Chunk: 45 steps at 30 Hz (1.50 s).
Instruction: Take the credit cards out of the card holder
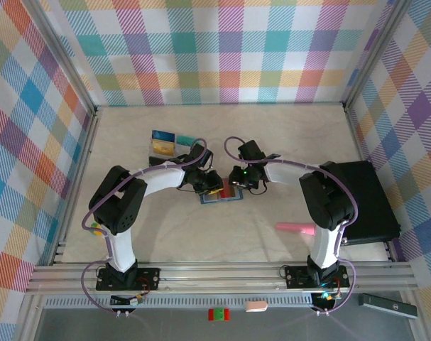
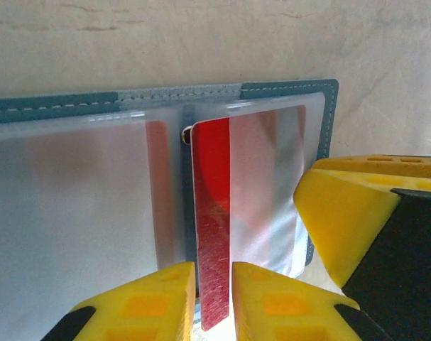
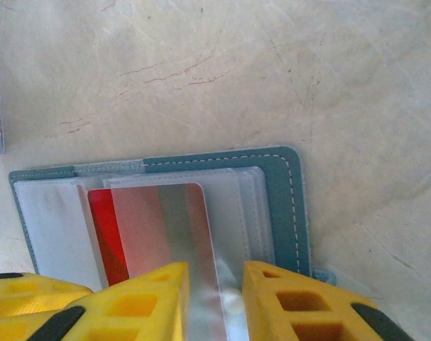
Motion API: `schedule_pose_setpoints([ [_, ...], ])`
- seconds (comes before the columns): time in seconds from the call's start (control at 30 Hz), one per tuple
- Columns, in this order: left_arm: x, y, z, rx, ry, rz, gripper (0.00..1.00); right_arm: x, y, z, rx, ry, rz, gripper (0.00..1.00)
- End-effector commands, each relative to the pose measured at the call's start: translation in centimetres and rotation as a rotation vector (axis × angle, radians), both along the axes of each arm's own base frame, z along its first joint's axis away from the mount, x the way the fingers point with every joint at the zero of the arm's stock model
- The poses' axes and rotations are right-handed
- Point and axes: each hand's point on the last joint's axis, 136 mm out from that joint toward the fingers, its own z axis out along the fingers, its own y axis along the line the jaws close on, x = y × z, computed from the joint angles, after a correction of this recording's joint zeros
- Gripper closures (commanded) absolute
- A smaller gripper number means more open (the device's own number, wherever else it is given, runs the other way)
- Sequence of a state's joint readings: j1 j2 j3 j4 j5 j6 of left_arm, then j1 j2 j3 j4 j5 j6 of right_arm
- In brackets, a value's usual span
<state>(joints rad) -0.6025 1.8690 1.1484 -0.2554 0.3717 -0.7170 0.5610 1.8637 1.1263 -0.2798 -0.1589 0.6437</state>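
Red card [image 2: 211,234] sits half out of the holder [image 3: 293,206], open flat on the table [image 3: 201,71], beneath my left gripper's parted fingers. Right gripper [image 3: 216,305] straddles a clear sleeve [image 3: 233,206], narrowly parted; grip I cannot tell.

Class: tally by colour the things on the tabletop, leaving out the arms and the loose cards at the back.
Teal: 1, the holder
Red: 1, the card partly out of its sleeve
Black: 1, the box
Pink: 1, the stick
Yellow and green: 1, the thing at the left
Total: 5
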Motion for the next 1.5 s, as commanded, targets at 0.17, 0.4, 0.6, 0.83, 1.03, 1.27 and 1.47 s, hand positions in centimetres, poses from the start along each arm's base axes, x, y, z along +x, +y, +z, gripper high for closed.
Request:
schedule_pose_setpoints([
  [0.17, 0.5, -0.9, -0.2, -0.010, -0.006, -0.001, 0.78, -1.2, -0.5, -1.2, -0.005, 0.054, 0.005, 0.73],
  [0.4, 0.4, -0.5, -0.6, 0.010, -0.001, 0.006, 0.78, -1.2, -0.5, -1.1, -0.002, 0.055, 0.009, 0.74],
  [0.6, 0.4, -0.5, -0.4, 0.013, -0.019, 0.000, 0.78, -1.3, -0.4, -1.1, 0.000, 0.057, 0.010, 0.74],
  [0.83, 0.1, -1.0, -0.8, 0.005, -0.016, -0.019, 0.79, -1.3, -0.3, -1.1, 0.007, 0.060, 0.010, 0.74],
  [1.03, 0.0, -1.3, -1.0, -0.003, -0.009, -0.029, 0.79, -1.4, -0.3, -1.1, 0.009, 0.061, 0.012, 0.74],
  [1.27, -0.1, -1.4, -1.0, -0.005, -0.005, -0.031, 0.83, -1.4, -0.3, -0.9, 0.011, 0.057, 0.011, 0.74],
  [1.47, -0.1, -0.9, -0.1, 0.013, -0.026, -0.032, 0.89, -1.4, -0.6, -0.6, 0.001, 0.050, 0.005, 0.74],
])
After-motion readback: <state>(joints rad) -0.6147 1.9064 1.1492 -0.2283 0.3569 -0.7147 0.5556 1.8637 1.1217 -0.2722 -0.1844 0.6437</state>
